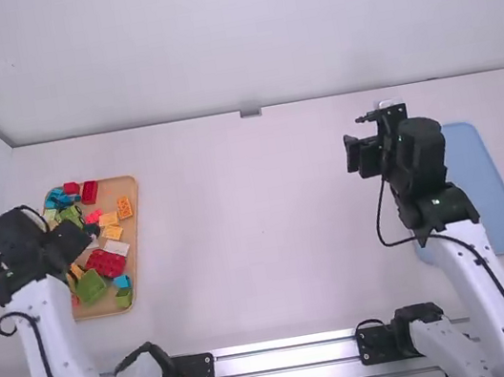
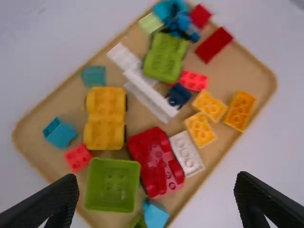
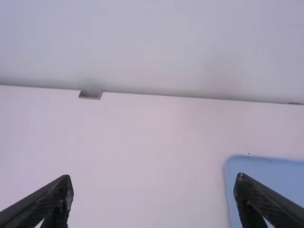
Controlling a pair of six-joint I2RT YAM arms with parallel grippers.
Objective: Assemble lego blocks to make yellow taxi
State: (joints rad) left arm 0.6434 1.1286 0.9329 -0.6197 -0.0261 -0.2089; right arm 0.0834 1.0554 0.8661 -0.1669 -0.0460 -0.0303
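Yellow car (image 2: 105, 118) lies in the tray (image 1: 123, 185) at the desk's (image 1: 262, 245) nine o'clock, its long axis roughly eleven-to-five in the high view, below the left end effector (image 2: 156, 184), fingers apart and empty, far nearer than the right arm (image 1: 484, 275).

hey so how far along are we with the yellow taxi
Seemingly at the start. Done: no taxi building I can make out; the yellow wheeled piece lies among other blocks in the tan tray. In hand: nothing; the left gripper is open above the tray, the right gripper open too. Left: probably everything, from picking blocks to joining them.
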